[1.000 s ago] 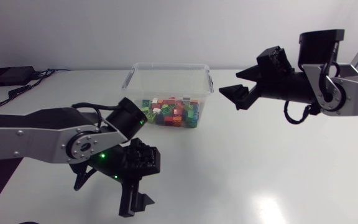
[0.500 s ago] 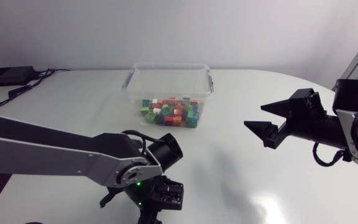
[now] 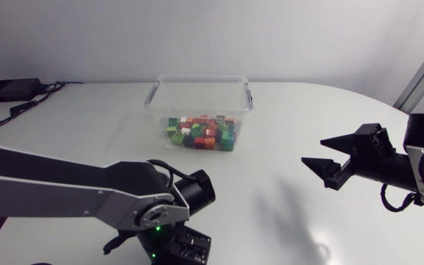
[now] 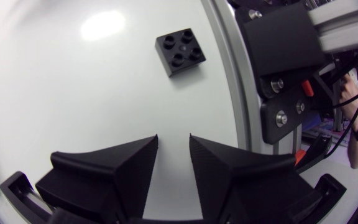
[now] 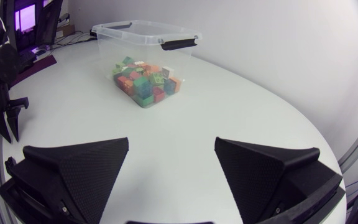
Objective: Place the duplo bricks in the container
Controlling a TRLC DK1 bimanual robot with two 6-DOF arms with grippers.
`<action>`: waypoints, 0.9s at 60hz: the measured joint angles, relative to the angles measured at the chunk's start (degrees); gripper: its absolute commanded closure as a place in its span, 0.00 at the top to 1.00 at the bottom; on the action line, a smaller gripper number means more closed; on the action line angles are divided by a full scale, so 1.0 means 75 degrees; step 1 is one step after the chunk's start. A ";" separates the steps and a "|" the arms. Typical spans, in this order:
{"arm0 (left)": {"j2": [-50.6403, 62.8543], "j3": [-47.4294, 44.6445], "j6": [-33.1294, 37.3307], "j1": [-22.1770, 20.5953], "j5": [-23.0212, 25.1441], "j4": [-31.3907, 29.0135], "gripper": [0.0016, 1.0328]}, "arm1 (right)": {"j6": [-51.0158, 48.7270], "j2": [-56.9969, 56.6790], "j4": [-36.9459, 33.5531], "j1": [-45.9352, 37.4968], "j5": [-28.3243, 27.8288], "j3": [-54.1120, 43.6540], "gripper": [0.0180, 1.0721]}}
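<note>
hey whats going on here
Two robot arms are tidying toy bricks into a clear box. The box already holds a pile of coloured bricks. The left hand is open and points down at the table, with one black brick lying loose ahead of it, not yet picked up. The right hand is open and empty, off to the side of the box.

White surface (image 3: 308, 132), shining under the lights. A clear container (image 3: 199, 96) sits towards the far side, coloured bricks (image 3: 201, 132) heaped inside. One black brick (image 4: 179, 52) lies alone near the edge.
</note>
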 measured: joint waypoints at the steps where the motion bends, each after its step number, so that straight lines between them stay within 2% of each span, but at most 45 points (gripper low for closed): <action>1: -0.0017 0.0000 0.0012 -0.0055 0.0003 0.0003 0.28 | -0.0026 0.0032 0.0012 -0.0017 -0.0023 -0.0003 0.95; 8: 0.0020 0.0052 0.0093 -0.0364 0.0032 0.0090 0.28 | -0.0134 0.0204 0.0026 -0.0169 -0.0125 -0.0006 0.95; 12: 0.0157 0.0195 0.0140 -0.0513 0.0035 0.0128 0.18 | -0.0213 0.0227 0.0041 -0.0344 -0.0239 -0.0029 0.95; 20: 0.0458 0.0565 0.0137 -0.0822 0.0152 0.0326 0.12 | -0.0446 0.0289 0.0044 -0.0801 -0.0458 -0.0114 0.95; 29: 0.0833 0.1000 0.0108 -0.0877 0.0323 0.0562 0.12 | -0.0562 0.0312 0.0006 -0.1035 -0.0685 -0.0201 0.95; 34: 0.0918 0.1169 0.0073 -0.0909 0.0495 0.0670 0.12 | -0.0749 0.0195 -0.0361 -0.1032 -0.0889 -0.0259 0.95; 39: 0.0935 0.1239 -0.0172 -0.0822 0.0784 0.0915 0.12 | -0.1274 -0.0166 -0.1457 -0.0898 -0.1055 -0.0286 0.95; 41: 0.0935 0.1247 -0.0262 -0.0758 0.0871 0.1017 0.17 | -0.1521 -0.0323 -0.1979 -0.0764 -0.1084 -0.0283 0.95; 45: 0.0912 0.1250 -0.0469 -0.0560 0.1029 0.1230 0.20 | -0.2247 -0.0825 -0.3579 -0.0169 -0.1134 -0.0303 0.95; 48: 0.0863 0.1247 -0.0533 -0.0437 0.1037 0.1311 0.21 | -0.2643 -0.1160 -0.4418 0.0338 -0.1119 -0.0341 0.95; 51: 0.0717 0.1209 -0.0653 -0.0262 0.1043 0.1413 0.30 | -0.2973 -0.1612 -0.5176 0.1204 -0.0970 -0.0405 0.95; 54: 0.0493 0.1102 -0.0749 -0.0050 0.1043 0.1492 0.41 | -0.3130 -0.1886 -0.5511 0.1973 -0.0769 -0.0417 0.95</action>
